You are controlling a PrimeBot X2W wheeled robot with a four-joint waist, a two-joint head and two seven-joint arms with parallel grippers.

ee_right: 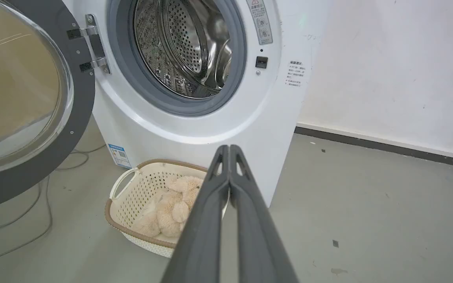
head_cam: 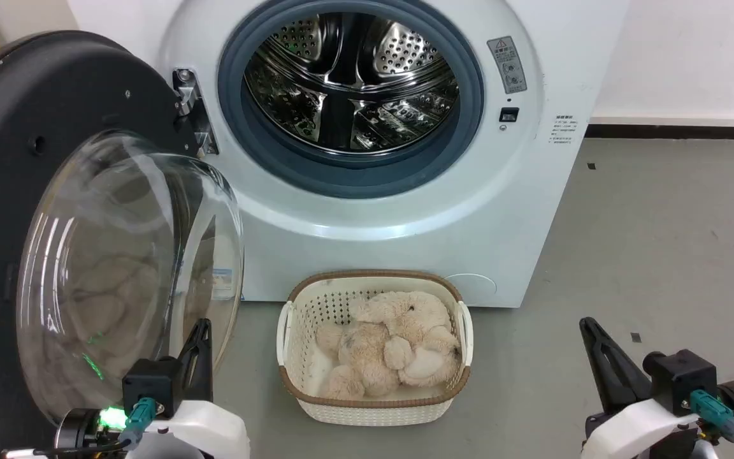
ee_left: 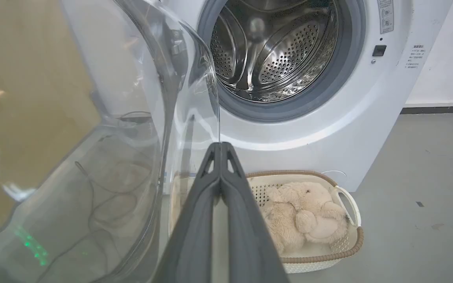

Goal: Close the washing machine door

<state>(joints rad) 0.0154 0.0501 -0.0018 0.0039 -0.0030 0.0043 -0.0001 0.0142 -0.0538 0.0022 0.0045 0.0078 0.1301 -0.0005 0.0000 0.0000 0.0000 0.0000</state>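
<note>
The washing machine (head_cam: 405, 210) stands ahead, its steel drum (head_cam: 351, 76) exposed inside a grey gasket. The washing machine door (head_cam: 16, 127) is swung wide open on the left, hinged at the machine's left side (head_cam: 188, 108), its clear glass bowl (head_cam: 125, 268) bulging toward me. My left gripper (head_cam: 201, 326) is shut with nothing in it, its tips just beside the bowl's lower right edge; whether they touch is unclear. In the left wrist view the left gripper (ee_left: 220, 146) points past the glass bowl (ee_left: 132, 118). My right gripper (head_cam: 587, 324) is shut and holds nothing, low at the right above bare floor.
A cream woven basket (head_cam: 373, 408) holding a beige plush toy (head_cam: 392, 344) sits on the floor directly in front of the machine, between my arms. Grey floor (head_cam: 660, 242) stretches to the right, bounded by a white wall (head_cam: 692, 57). Cables (ee_right: 34, 204) lie on the floor under the door.
</note>
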